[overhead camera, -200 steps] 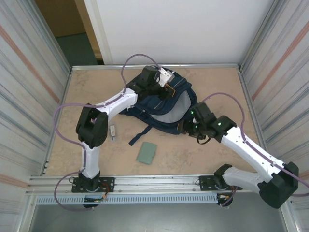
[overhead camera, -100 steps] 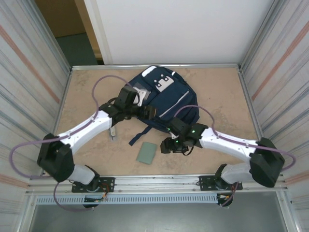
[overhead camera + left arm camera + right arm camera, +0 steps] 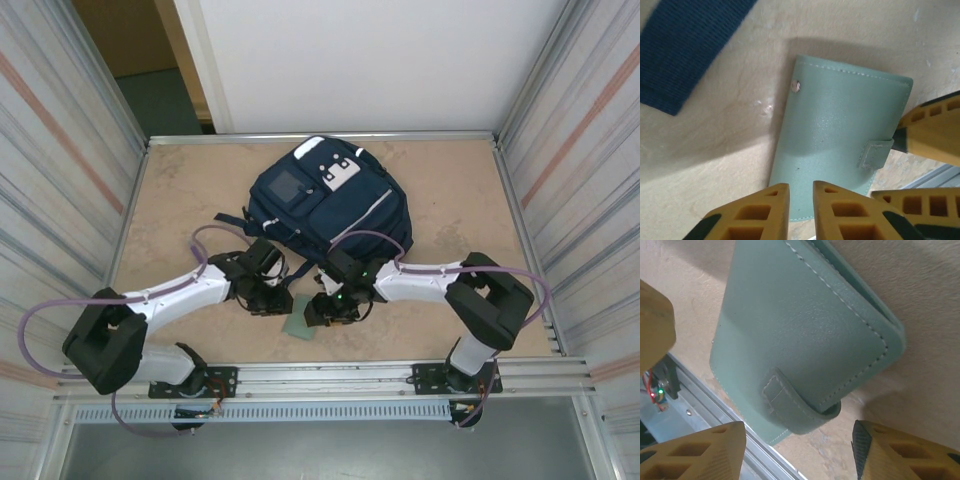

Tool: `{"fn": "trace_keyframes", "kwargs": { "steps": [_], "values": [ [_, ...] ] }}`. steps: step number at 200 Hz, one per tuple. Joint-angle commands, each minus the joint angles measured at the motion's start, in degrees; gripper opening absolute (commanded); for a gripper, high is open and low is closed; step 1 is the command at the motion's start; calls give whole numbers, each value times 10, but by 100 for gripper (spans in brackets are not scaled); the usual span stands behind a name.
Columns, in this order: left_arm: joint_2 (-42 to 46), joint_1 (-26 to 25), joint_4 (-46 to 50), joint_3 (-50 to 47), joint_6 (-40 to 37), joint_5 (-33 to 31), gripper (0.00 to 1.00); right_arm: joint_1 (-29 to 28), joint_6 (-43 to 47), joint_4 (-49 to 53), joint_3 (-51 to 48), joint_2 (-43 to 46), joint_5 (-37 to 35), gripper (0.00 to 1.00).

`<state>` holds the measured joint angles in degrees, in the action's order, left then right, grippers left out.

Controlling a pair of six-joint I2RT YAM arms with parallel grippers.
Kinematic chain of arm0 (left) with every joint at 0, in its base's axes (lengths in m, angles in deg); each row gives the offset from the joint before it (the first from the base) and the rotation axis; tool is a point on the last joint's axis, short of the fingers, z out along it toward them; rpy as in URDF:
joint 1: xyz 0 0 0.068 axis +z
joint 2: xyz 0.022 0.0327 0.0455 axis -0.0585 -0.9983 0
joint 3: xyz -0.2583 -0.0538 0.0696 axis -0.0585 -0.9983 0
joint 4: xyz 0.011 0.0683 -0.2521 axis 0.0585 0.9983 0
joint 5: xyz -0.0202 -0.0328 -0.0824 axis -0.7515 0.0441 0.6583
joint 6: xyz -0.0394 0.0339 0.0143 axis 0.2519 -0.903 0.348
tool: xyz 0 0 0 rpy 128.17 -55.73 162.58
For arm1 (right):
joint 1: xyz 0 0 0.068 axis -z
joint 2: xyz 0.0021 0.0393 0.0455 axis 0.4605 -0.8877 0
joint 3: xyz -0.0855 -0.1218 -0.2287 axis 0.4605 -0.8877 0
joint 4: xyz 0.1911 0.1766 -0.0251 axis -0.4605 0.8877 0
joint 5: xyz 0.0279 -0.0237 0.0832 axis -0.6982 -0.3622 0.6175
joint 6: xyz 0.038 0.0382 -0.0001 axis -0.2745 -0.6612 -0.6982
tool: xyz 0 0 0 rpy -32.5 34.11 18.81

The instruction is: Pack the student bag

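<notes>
My left tool, fingers nearly together on nothing, sits at 9 o'clock of the green wallet, whose long axis runs 1 to 7. My right tool, jaws wide, hangs at 3 o'clock, equally near. The student bag lies front-up at 12 o'clock on the bench, well apart, navy with pale stripes.

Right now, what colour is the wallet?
The wallet is pale mint green, clearest in the right wrist view.

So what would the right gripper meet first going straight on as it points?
Most likely the flat mint-green leather wallet lying on the beige table, straight ahead of the open right gripper, though depth is unclear.
</notes>
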<state>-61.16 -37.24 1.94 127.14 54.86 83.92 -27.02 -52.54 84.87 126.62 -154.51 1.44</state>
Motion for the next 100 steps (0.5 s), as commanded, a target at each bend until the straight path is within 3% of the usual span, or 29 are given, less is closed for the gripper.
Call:
{"fn": "trace_keyframes", "kwargs": {
  "steps": [1, 48, 100],
  "values": [
    [-9, -6, -58, -24, 33, 51, 17, 11, -22, -63, -22, -20, 44, 57],
    [-61, -10, -116, -46, 58, 83, 7, 15, -36, -140, -35, -49, 54, 52],
    [-76, -9, -155, -75, 87, 96, 3, 19, -20, -145, -13, -62, 61, 45]
  ]
}}
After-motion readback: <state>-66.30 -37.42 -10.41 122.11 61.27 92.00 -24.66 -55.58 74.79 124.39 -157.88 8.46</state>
